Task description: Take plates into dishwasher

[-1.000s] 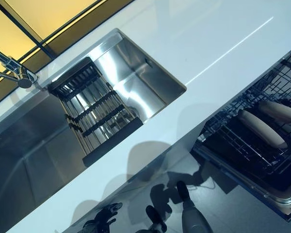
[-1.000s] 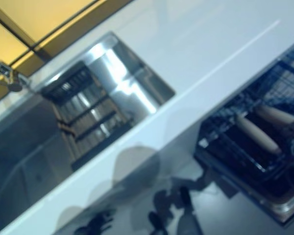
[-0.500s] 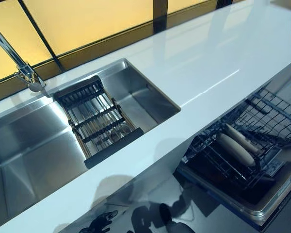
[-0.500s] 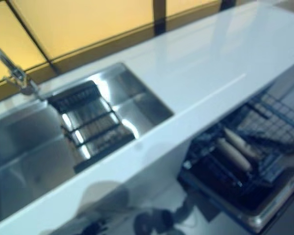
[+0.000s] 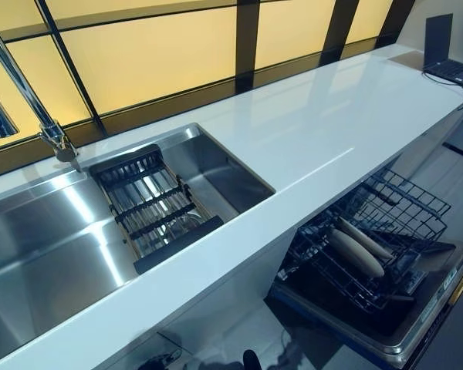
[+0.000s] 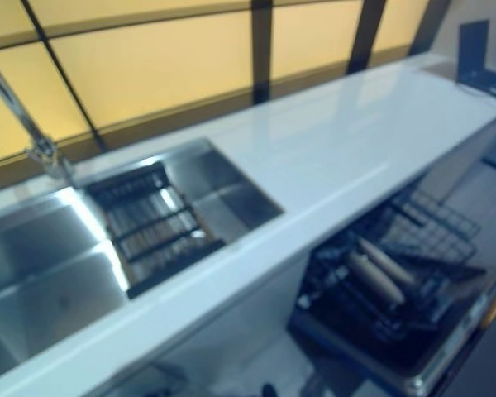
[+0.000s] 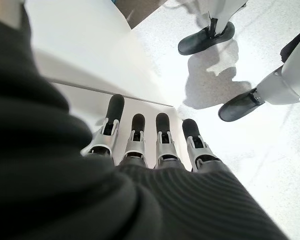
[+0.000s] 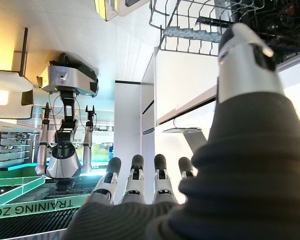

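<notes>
Two white plates stand on edge in the pulled-out lower rack of the open dishwasher under the counter, at the right. The rack also shows in the right wrist view. My left hand shows in its wrist view and at the bottom edge of the left eye view, fingers straight and empty, above the floor by a white cabinet front. My right hand shows only in its wrist view, fingers straight and empty, higher than the dishwasher rack.
A steel sink in the white counter holds a dark drainer rack; a tap stands behind it. A laptop sits at the counter's far right. Another robot stands far off.
The camera has swung up and levelled, so the whole picture has shifted and now takes in the windows and the laptop. The plates and racks have not moved.
</notes>
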### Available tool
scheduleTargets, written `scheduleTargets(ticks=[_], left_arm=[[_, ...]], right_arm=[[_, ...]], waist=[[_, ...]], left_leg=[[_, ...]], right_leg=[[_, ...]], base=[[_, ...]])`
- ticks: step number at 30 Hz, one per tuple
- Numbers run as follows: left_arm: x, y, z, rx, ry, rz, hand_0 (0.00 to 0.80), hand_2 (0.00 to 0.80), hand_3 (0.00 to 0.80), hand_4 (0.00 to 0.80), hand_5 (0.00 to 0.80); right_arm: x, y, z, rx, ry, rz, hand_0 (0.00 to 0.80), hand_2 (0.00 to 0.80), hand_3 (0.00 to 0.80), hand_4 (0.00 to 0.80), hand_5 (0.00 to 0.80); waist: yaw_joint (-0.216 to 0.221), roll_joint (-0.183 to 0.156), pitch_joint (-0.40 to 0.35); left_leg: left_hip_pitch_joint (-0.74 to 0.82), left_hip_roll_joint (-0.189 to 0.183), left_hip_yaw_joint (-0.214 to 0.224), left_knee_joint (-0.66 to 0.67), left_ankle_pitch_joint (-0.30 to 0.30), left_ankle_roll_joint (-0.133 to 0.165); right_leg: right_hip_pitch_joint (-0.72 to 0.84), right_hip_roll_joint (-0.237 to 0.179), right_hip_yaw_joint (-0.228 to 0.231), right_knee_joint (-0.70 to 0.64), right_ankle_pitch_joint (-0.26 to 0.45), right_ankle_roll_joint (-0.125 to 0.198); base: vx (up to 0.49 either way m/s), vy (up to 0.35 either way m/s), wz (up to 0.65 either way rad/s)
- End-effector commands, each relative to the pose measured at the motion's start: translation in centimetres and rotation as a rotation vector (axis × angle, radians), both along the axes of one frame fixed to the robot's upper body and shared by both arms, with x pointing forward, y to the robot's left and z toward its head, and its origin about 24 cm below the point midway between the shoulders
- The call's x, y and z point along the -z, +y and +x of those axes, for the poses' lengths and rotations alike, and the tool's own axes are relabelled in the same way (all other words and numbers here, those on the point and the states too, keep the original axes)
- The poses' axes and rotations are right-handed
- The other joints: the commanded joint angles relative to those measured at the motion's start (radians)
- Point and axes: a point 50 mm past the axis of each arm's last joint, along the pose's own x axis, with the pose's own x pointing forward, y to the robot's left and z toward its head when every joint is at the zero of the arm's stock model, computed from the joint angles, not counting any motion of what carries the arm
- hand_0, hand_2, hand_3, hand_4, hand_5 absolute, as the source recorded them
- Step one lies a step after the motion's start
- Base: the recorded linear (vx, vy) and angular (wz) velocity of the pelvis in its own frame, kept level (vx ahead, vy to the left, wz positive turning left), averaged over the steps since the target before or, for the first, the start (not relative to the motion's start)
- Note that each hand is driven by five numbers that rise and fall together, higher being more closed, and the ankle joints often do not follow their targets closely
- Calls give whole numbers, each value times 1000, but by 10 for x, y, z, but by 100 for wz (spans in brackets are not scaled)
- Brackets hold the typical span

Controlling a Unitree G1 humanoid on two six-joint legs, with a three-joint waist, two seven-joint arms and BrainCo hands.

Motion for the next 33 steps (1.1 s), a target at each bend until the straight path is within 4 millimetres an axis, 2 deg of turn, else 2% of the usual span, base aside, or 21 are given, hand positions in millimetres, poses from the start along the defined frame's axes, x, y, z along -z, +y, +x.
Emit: scheduleTargets(ticks=[1, 10, 11, 13, 15, 16, 18, 20, 21, 24, 27, 28, 29, 30, 31, 32, 33], left_arm=[[-13, 30, 21, -89, -91, 98, 0, 0, 0, 0, 0], [-13, 35, 19, -80, -66, 109, 0, 0, 0, 0, 0], [-14, 35, 22, -66, -70, 114, 0, 0, 0, 0, 0], [-18, 36, 35, -30, -77, 130, 0, 0, 0, 0, 0], [-23, 36, 48, 5, -83, 145, 0, 0, 0, 0, 0], [-24, 35, 54, 28, -82, 155, 0, 0, 0, 0, 0], [-27, 37, 59, 31, -80, 180, 0, 0, 0, 0, 0], [-29, 46, 58, 5, -72, 206, 0, 0, 0, 0, 0], [-31, 53, 56, -19, -67, 222, 0, 0, 0, 0, 0], [-34, 74, 43, -119, -64, 245, 0, 0, 0, 0, 0], [-39, 93, 33, -142, -72, 260, 0, 0, 0, 0, 0], [-42, 98, 34, -143, -80, 272, 0, 0, 0, 0, 0], [-45, 102, 37, -146, -85, 277, 0, 0, 0, 0, 0], [-56, 114, 46, -162, -115, 292, 0, 0, 0, 0, 0], [-64, 121, 54, -172, -138, 302, 0, 0, 0, 0, 0], [-70, 123, 65, -196, -162, 306, 0, 0, 0, 0, 0], [-74, 123, 72, -224, -186, 298, 0, 0, 0, 0, 0]], right_arm=[[-21, -16, -14, 82, -127, 21, 0, 0, 0, 0, 0], [11, -37, -55, 243, -124, 116, 0, 0, 0, 0, 0], [14, -38, -58, 256, -96, 113, 0, 0, 0, 0, 0], [34, -40, -73, 291, -24, 131, 0, 0, 0, 0, 0], [48, -41, -82, 310, 7, 160, 0, 0, 0, 0, 0], [56, -39, -82, 305, 23, 172, 0, 0, 0, 0, 0], [68, -35, -80, 299, 39, 204, 0, 0, 0, 0, 0], [76, -31, -77, 304, 67, 230, 0, 0, 0, 0, 0], [87, -29, -78, 320, 79, 277, 0, 0, 0, 0, 0], [122, -19, -82, 372, 111, 381, 0, 0, 0, 0, 0], [150, -12, -91, 465, 133, 456, 0, 0, 0, 0, 0], [160, -8, -91, 486, 138, 493, 0, 0, 0, 0, 0], [164, -6, -89, 490, 138, 505, 0, 0, 0, 0, 0], [178, 3, -84, 499, 165, 539, 0, 0, 0, 0, 0], [188, 8, -84, 505, 188, 560, 0, 0, 0, 0, 0], [199, 16, -82, 507, 186, 593, 0, 0, 0, 0, 0], [205, 21, -80, 505, 185, 624, 0, 0, 0, 0, 0]], waist=[[10, -35, -32], [17, -46, -44], [15, -48, -41], [8, -65, -6], [-1, -77, 20], [-4, -83, 33], [-5, -87, 59], [2, -81, 70], [16, -75, 74], [76, -62, 68], [141, -81, 62], [160, -88, 70], [164, -92, 76], [176, -95, 99], [185, -95, 111], [194, -94, 121], [194, -93, 125]], left_leg=[[79, -1, 10, 6, -105, 40], [88, -11, -6, 8, -99, 50], [79, -10, -6, 30, -110, 55], [26, -3, -8, 159, -160, 77], [4, -13, 1, 198, -185, 97], [1, -21, 3, 188, -181, 101], [3, -26, -1, 158, -162, 101], [6, -22, -8, 112, -131, 104], [-4, -14, -17, 89, -109, 106], [-82, 20, -48, 100, -81, 95], [-231, 69, -86, 251, -107, 85], [-281, 105, -92, 309, -116, 78], [-307, 129, -91, 342, -119, 72], [-385, 190, -111, 437, -126, 51], [-428, 229, -133, 469, -94, 23], [-468, 251, -165, 475, -46, -10], [-479, 259, -171, 457, -13, -27]], right_leg=[[79, 36, -46, 2, -63, 95], [75, 33, -28, 59, -80, 94], [67, 30, -25, 78, -85, 93], [23, 13, -23, 138, -82, 97], [-6, 2, -11, 115, -29, 120], [-23, 0, -3, 82, 15, 136], [-72, 11, -5, 96, 37, 152], [-76, 15, -17, 147, 5, 149], [-64, 11, -25, 178, -21, 142], [8, -50, -52, 247, -36, 101], [135, -132, -72, 188, 29, 75], [158, -156, -89, 171, 34, 68], [167, -159, -95, 162, 27, 64], [172, -159, -99, 157, -3, 57], [190, -128, -118, 161, -90, 57], [203, -105, -153, 155, -144, 51], [202, -95, -167, 159, -163, 49]], base=[[6, 90, 0], [-19, 125, 1], [-42, 150, -1], [-95, 140, -1], [-135, 126, 1], [-202, 116, -4], [-236, 71, -15], [-261, 3, -33], [-330, -75, -44], [-397, -182, -46], [-480, -424, -25], [-468, -437, -8], [-596, -568, -12], [-594, -620, -11], [-776, -798, 1], [-647, -639, 20], [-605, -476, 25]])
